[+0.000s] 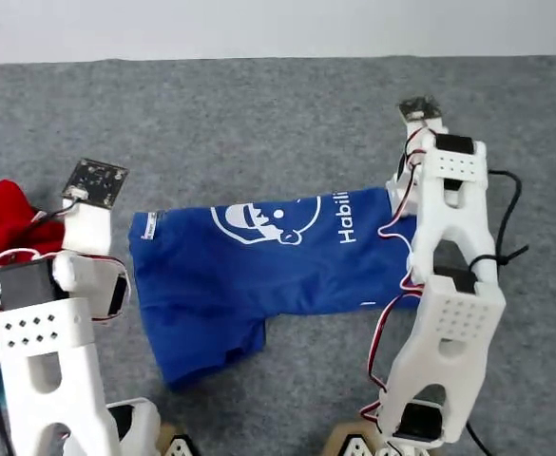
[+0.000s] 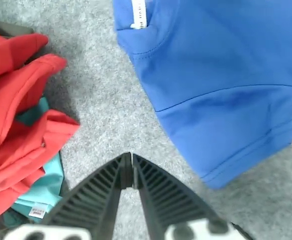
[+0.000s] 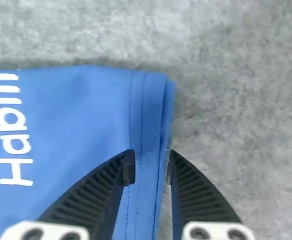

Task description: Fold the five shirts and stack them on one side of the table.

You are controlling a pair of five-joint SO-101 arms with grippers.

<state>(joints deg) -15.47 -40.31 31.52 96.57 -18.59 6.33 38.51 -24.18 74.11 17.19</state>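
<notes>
Here the blue shirt (image 1: 258, 266) lies spread across the middle of the grey table cover (image 1: 258, 123), print side up, with a white drawing (image 1: 263, 220) and white lettering (image 3: 11, 130) on it. One sleeve (image 1: 211, 356) sticks out toward the near edge of the table, rumpled and folded under.

The right pincer (image 3: 149, 167) hangs right over the shirt's hem, at the end of the shirt nearest the right arm. Its two fingers are spread a little, one tip over the blue cloth and the other at the very edge of the hem, so the stitched border lies flat between them. The pictures do not show whether the tips touch the cloth.

The left pincer (image 2: 132, 165) is pressed together with nothing between its tips. It sits over bare grey cover in the gap between the blue shirt (image 2: 225, 75) and a heap of other clothes. The collar end of the blue shirt, with its white label (image 2: 138, 12), is near this pincer but apart from it.

The heap lies at the left edge of the table: a crumpled red shirt (image 2: 21, 100) on top of a teal shirt (image 2: 41, 190), unfolded. In the high view the red shirt (image 1: 7, 218) shows just beside the left arm.
</notes>
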